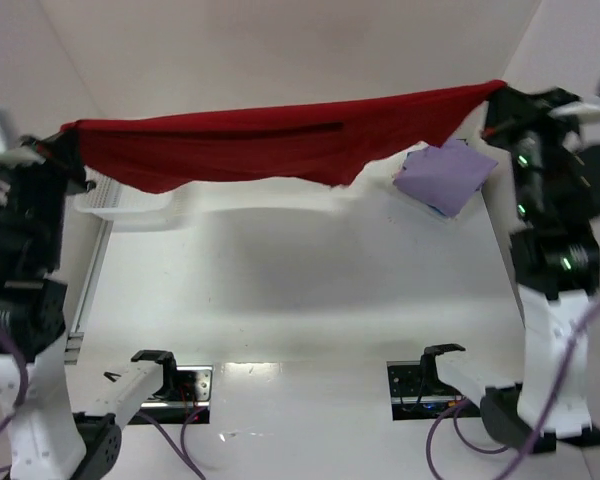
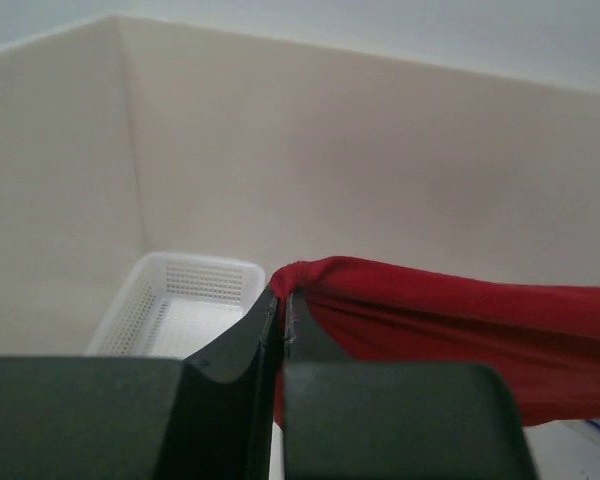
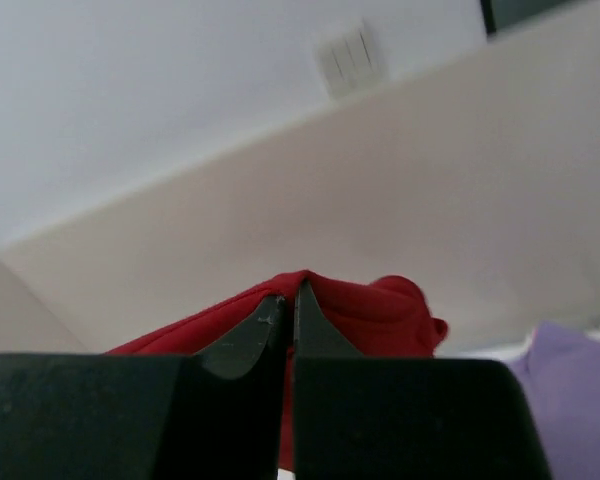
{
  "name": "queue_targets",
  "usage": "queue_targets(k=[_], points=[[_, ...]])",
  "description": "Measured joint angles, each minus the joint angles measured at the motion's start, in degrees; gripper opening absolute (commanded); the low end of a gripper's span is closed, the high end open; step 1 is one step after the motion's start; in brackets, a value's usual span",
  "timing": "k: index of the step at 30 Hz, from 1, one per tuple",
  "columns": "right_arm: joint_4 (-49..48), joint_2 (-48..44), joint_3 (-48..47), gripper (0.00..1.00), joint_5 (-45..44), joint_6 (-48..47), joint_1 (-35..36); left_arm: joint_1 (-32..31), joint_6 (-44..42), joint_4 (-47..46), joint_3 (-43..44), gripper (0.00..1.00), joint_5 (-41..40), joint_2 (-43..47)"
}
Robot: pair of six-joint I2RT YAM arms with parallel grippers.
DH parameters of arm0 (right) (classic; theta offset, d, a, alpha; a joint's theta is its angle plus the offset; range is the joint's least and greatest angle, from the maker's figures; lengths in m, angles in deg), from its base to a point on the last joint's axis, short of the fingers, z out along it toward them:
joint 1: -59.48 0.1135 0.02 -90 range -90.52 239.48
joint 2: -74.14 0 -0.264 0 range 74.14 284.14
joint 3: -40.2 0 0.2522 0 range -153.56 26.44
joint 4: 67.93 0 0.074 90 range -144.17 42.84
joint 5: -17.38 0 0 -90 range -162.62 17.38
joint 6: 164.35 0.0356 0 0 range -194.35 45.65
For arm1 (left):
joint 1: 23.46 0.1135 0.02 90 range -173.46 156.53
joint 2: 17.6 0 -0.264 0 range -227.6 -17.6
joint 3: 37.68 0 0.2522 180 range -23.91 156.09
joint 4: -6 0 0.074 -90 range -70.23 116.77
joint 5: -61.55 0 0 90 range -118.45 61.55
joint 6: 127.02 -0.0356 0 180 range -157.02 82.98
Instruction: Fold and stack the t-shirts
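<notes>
We hold the dark red t-shirt [image 1: 270, 140] strung between our two grippers, lifted off the table [image 1: 300, 300]. The left gripper [image 2: 283, 296] is pinched fully closed on one end of the cloth, no gap showing between its jaws and a small fold of red bunched just past the tips. The right gripper [image 3: 291, 295] is closed the same way on the other end, with a crumpled knot of red beyond its tips.

We judge that the two grips are set wide apart and raised so the shirt hangs open under its own weight. That would pull the creases out and leave one straight edge to lay down for folding.

The shirt's long axis runs straight from the left gripper to the right gripper, across the workspace. The top edge between the two pinches is taut and nearly straight. The lower edge sags below it, deepest not far inward of the left gripper and again in a point nearer the right gripper. A dark seam line runs along the same axis. We cannot tell which end is collar and which is hem.

The folded lavender t-shirt [image 1: 445, 175] lies on the table below the right gripper and just inward of it, close under the red shirt's hanging point; we cannot tell if they touch. The white mesh basket [image 2: 195, 290] sits below the left gripper, beyond its tips.
</notes>
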Motion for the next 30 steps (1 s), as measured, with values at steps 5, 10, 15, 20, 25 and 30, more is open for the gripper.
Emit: queue_targets(k=[5, 10, 15, 20, 25, 30], points=[[0.61, -9.57, -5.42, 0.00, -0.61, -0.57, -0.04, 0.00, 0.02, 1.05, -1.95, 0.00, -3.43, 6.62], [2.40, -9.20, -4.81, 0.00, -0.31, -0.85, -0.04, -0.04, 0.07, 2.60, -5.35, 0.00, -5.14, 5.79], [6.64, -5.62, -2.84, 0.00, -0.50, -1.36, -0.04, -0.07, -0.04, 3.69, -6.12, 0.00, -7.98, 2.16], [9.03, -3.04, -0.90, 0.00, -1.20, -1.97, -0.04, -0.07, -0.13, 3.10, -6.03, 0.00, -9.27, -1.51], [9.27, -4.13, 1.25, 0.00, -2.05, -2.47, -0.04, -0.11, -0.28, 2.43, -5.66, 0.00, -9.84, -4.74], [9.77, -5.68, 2.64, 0.00, -2.51, -3.06, -0.04, -0.20, -0.22, 1.92, -5.44, 0.00, -9.68, -5.16]])
